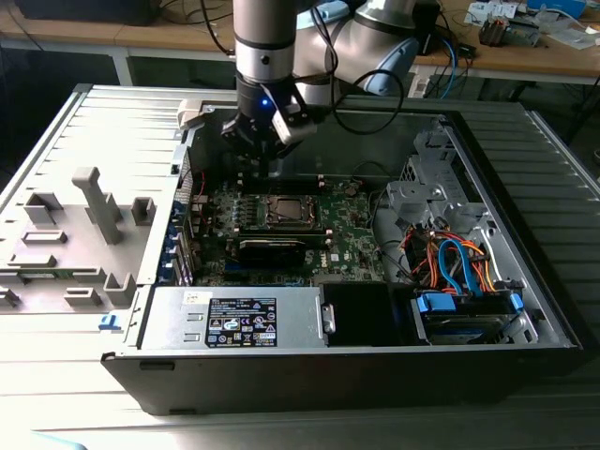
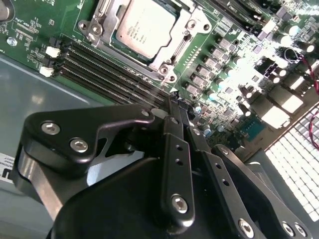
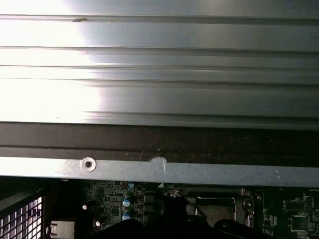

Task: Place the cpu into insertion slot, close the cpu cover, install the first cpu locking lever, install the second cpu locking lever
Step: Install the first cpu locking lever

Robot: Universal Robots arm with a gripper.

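CPU (image 2: 145, 27) sits in the insertion slot (image 2: 185, 40), silvery top facing up, on the green motherboard (image 2: 30, 22). The cpu cover (image 2: 164, 57), a silver frame, lies down around the chip, its window showing the metal top. In the exterior view the socket (image 1: 286, 212) is a small square near the middle of the board inside the open computer case (image 1: 525, 309), just behind a long black heatsink block (image 1: 272, 248).

Gripper (image 2: 175, 102) hangs above the board just beside the socket, over the dark memory slots (image 2: 107, 74); the black fingers (image 2: 174, 164) are drawn together at the tips, nothing between them. In the exterior view the gripper (image 1: 258, 159) is at the far edge of the board, arm rising straight up.

Toward the exterior view's right: drive bay with orange and blue cables (image 1: 455, 262). Near edge: grey power supply (image 1: 234, 319). Grey fixture blocks (image 1: 98, 202) stand on the table at the exterior view's left.
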